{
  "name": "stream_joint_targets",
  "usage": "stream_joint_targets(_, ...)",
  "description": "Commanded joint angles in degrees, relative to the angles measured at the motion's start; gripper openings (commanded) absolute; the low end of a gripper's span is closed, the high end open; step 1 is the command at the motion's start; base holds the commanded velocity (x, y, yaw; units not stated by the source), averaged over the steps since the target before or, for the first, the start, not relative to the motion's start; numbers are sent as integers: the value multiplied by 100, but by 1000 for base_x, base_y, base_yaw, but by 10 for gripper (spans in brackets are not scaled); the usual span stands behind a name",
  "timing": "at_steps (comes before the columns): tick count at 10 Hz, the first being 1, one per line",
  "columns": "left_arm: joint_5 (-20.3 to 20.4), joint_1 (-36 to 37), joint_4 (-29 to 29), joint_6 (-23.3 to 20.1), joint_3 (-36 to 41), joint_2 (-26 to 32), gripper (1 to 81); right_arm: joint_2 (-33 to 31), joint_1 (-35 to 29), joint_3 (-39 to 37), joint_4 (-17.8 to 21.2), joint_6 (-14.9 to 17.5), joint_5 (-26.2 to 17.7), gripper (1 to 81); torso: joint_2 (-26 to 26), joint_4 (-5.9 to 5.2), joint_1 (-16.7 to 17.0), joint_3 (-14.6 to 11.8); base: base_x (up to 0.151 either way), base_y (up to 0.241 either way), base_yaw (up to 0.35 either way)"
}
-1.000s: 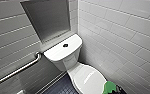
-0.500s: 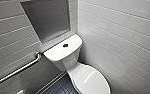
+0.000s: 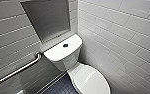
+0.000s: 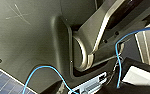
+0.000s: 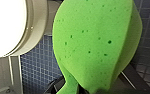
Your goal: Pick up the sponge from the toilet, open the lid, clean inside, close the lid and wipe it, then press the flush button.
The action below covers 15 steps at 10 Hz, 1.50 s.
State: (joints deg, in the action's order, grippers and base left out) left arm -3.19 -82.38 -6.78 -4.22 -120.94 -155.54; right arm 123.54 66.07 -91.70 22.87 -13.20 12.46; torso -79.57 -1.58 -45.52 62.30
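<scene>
The white toilet point(image 3: 73, 62) stands in the corner with its oval lid point(image 3: 91, 80) shut. On the tank top sits the small dark flush button point(image 3: 65, 45). In the right wrist view the bright green sponge point(image 5: 96, 42) looms large and is pinched at its lower end in my right gripper point(image 5: 91, 88). It hangs over the blue tiled floor, with the toilet's white rounded side point(image 5: 6, 27) beside it. My left gripper holds nothing that I can see.
A metal grab bar point(image 3: 18, 70) runs along the left tiled wall. A grey recess point(image 3: 48, 20) is set in the wall above the tank, and white tiles point(image 3: 121, 37) close off the right side. The floor point(image 3: 61, 87) is dark blue mosaic.
A second ago a green patch showed at the lower right edge of the head view; it is gone now. The toilet stands as before.
</scene>
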Motion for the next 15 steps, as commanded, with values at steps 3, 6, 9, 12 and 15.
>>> stream_joint_targets(3, -454, -63, -25, -9, 132, 58, 811, -1348, -2180, 1894, -547, 63, -1470, 10, 0, 0, 0, 0, 0, 0, 0)
stream_joint_targets(6, -445, -63, -25, -9, 132, 31, 811, -951, -3367, 1621, -503, 2, -2388, 10, 0, 0, 0, 0, 0, 0, 0)
stream_joint_targets(9, -445, -63, -25, 0, 123, 31, 811, -223, -4210, 980, -502, -16, -3135, 10, 0, 0, 0, 0, 0, 0, 0)
stream_joint_targets(12, -445, -63, -25, 0, 115, 31, 811, 391, -4377, 297, -502, -16, -3364, 10, 0, -22, 0, 0, 0, 0, 0)
stream_joint_targets(15, -445, -46, -25, 0, 115, 31, 811, 1501, -4712, -849, -503, -24, -3883, 10, 0, -22, 0, 0, 0, 0, 0)
